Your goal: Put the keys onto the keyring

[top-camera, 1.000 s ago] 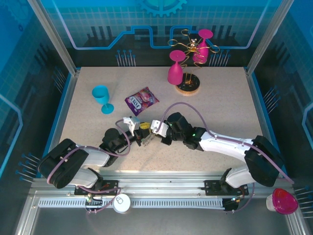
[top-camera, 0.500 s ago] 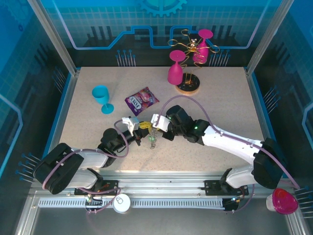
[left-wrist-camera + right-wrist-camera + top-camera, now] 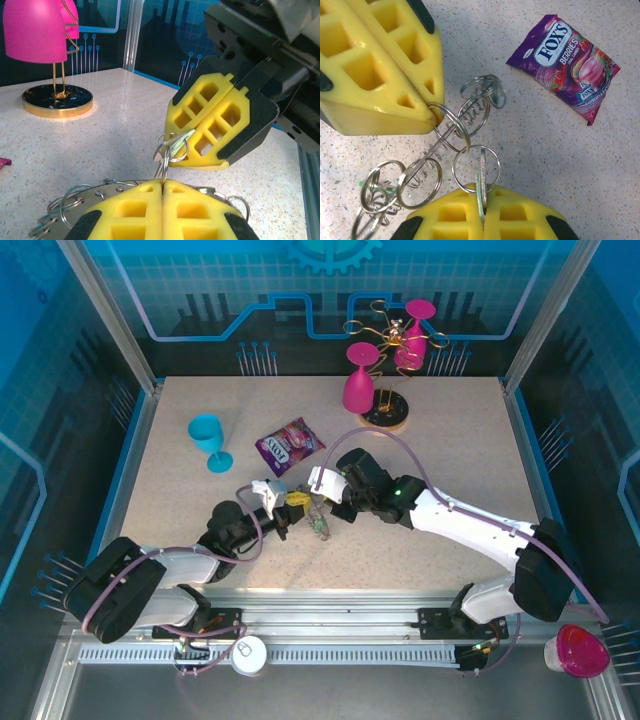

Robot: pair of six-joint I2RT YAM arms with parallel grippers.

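The keyring (image 3: 318, 524) hangs between my two grippers at mid-table. My left gripper (image 3: 164, 182) is shut on one of its wire loops, and the dark ring plate (image 3: 70, 215) lies just behind the fingers. My right gripper (image 3: 483, 192) is shut on the pale grey-green key (image 3: 480, 180), which sits edge-on in a small split ring (image 3: 476, 167) linked to the keyring's rim (image 3: 431, 150). From above, the left gripper (image 3: 283, 508) and right gripper (image 3: 318, 490) are almost touching. A bright green speck (image 3: 361, 184) shows among the lower loops; I cannot tell whether it is the second key.
A purple snack packet (image 3: 289, 444) lies just behind the grippers. A blue goblet (image 3: 208, 439) stands at the left. The glass rack (image 3: 385, 418) with pink glasses stands at the back. Open tabletop lies to the right and front.
My right gripper has drawn back and up with the key. The keyring still hangs between the grippers.
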